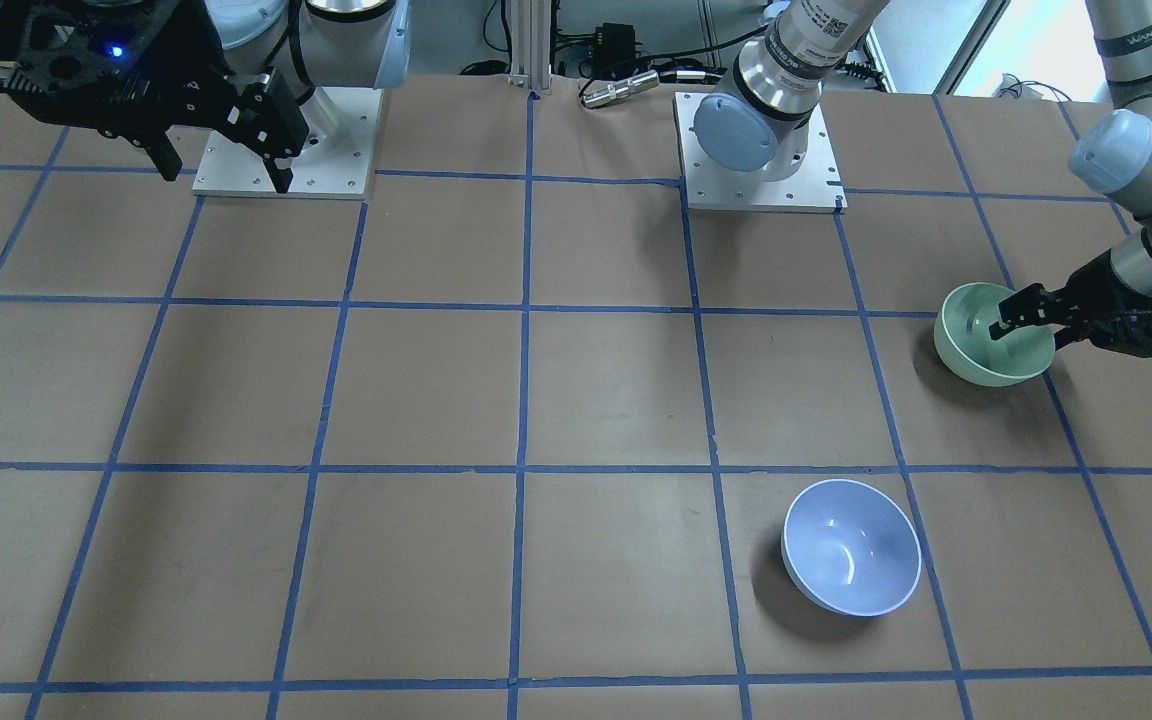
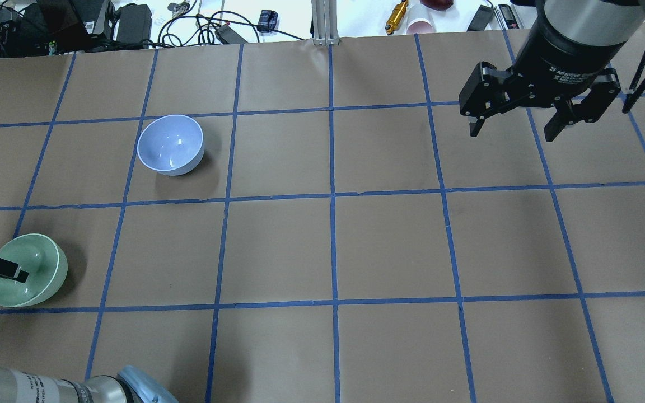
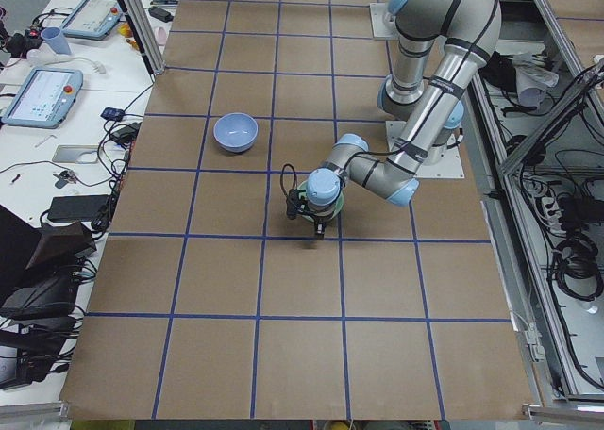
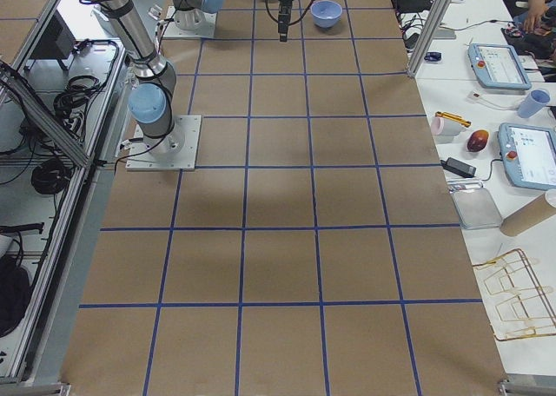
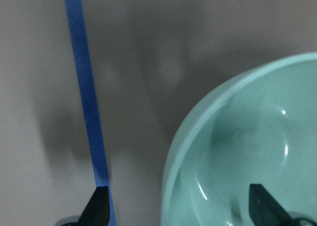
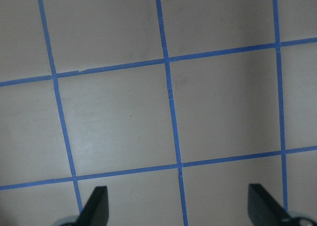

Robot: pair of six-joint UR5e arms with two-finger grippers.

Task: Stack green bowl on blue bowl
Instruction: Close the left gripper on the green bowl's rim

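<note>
The green bowl (image 1: 986, 352) stands on the table near the robot's left edge, also in the overhead view (image 2: 40, 263) and the left wrist view (image 5: 247, 137). My left gripper (image 1: 1016, 312) is open and straddles the bowl's rim, one finger inside (image 5: 262, 208) and one outside (image 5: 99, 208); it does not clamp the rim. The blue bowl (image 1: 851, 560) stands upright and empty one grid square further out (image 2: 170, 144). My right gripper (image 2: 510, 133) is open and empty, held high over the far right of the table, away from both bowls (image 1: 226, 178).
Brown paper with a blue tape grid (image 2: 332, 196) covers the table. The two arm base plates (image 1: 286, 140) (image 1: 761, 180) sit at the robot's edge. Cables, chargers and small items (image 2: 132, 22) lie beyond the far edge.
</note>
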